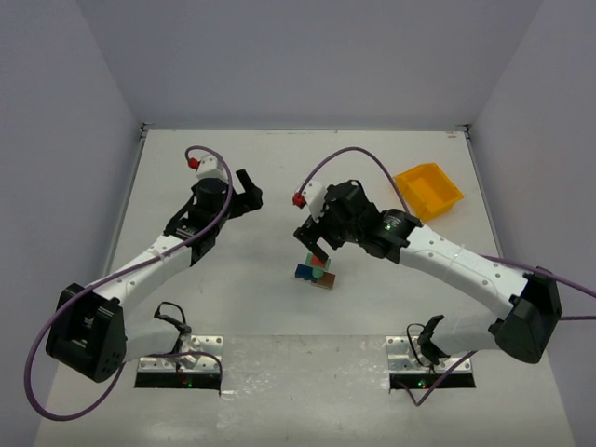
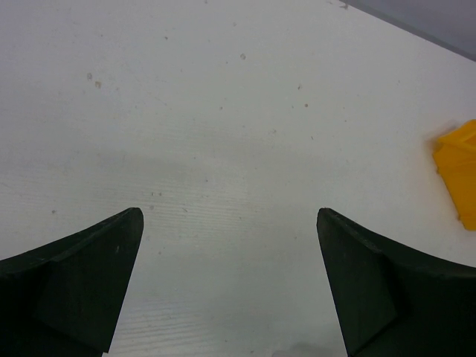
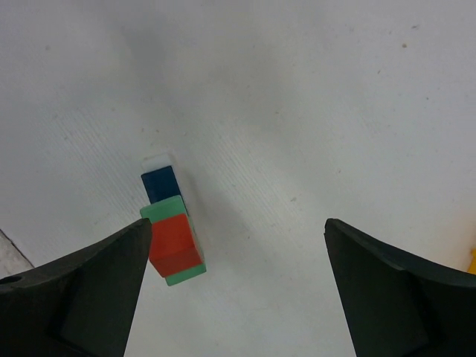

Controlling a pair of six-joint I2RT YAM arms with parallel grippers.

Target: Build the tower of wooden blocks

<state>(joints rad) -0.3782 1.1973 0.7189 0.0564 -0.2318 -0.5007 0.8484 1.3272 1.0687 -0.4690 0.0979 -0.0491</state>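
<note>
Mid-table, ahead of the gap between the arm bases: tower point(image 1: 317, 270), a small stack, red block point(image 3: 175, 242) topmost on mint block point(image 3: 165, 210), blue block point(image 3: 160, 184) lower and off to one side, brown block point(image 1: 325, 281) at the foot in the top view. Long axis reads upright, pointing up at the right gripper point(image 1: 315, 244), though the lower pieces look staggered, not flush. Right gripper hangs directly over the tower, jaws spread fully, nothing in them; wrist view puts the stack just beside one finger point(image 3: 82, 290), contact not resolvable. Probably posed so as to leave a block without nudging the stack. Left gripper point(image 1: 250, 196) well left of and beyond the tower, jaws wide, empty, over bare table point(image 2: 223, 111); parked clear, I judge. Bin point(image 1: 428, 189) far right of the tower.
</note>
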